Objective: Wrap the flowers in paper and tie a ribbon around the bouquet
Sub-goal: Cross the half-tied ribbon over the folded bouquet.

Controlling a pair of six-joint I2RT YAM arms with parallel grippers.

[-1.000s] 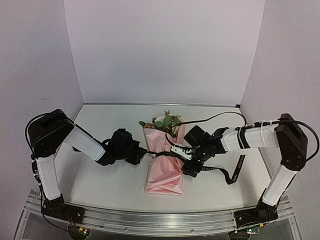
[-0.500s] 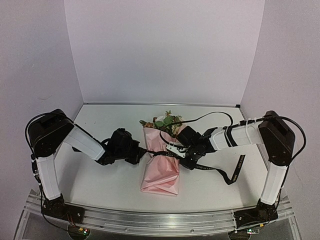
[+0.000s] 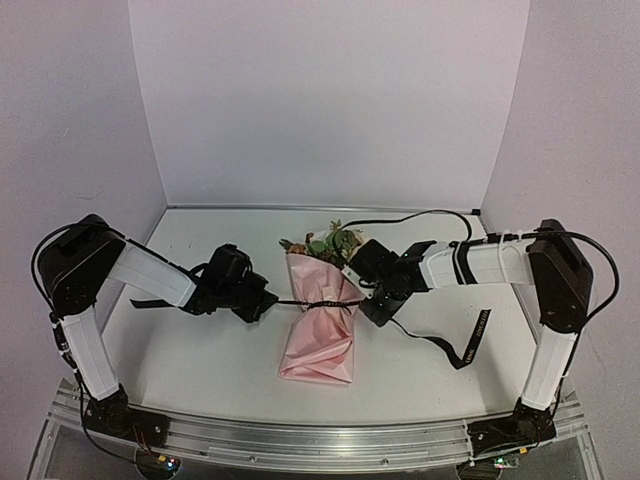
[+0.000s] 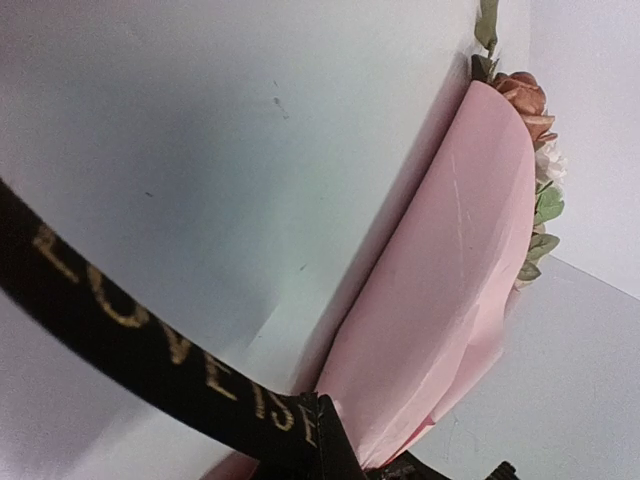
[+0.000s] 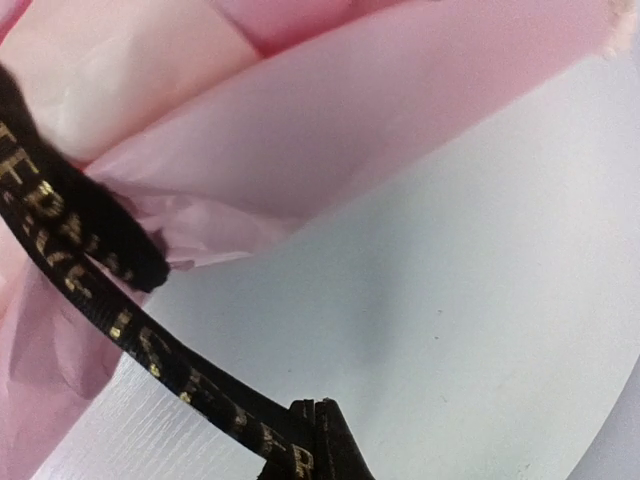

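Widest of all, a flat white bench [image 3: 200, 370] across the lower half of the top view. At its centre, lying flat, one bouquet [image 3: 318, 350]: a cone of soft light pink wrapping paper [image 3: 330, 285], closed end toward the bottom of the frame, mouth toward the top. At that mouth, just above centre, a small bunch of flowers [image 3: 325, 243]: pale pink, cream and rust roses with green leaves.

Just left of the cone's waist, the left gripper [image 3: 268, 300], pressed together and pinching a long narrow black ribbon with pale gold lettering [image 3: 322, 302]. Just right of the waist, the right gripper [image 3: 368, 308], likewise closed on the ribbon. Ribbon cinched round the waist and stretched straight to both grippers, with a loose tail trailing to the lower right. In each wrist view, the lettered ribbon [image 4: 150, 340] [image 5: 150, 350] running into the pinch at the bottom edge.

Probably mid-tightening of the tie. Risk of tearing or crushing the thin paper under too hard a pull. Risk of dragging the light bouquet sideways under an uneven one. Risk of the slick ribbon slipping from a pinch, loosening the cinch and letting the paper spring open. Knot or mere crossing at the waist: cannot tell.

Count: one bench, one bouquet, one paper sheet in sight, one ribbon, two grippers. Rose heads too bunched to count.
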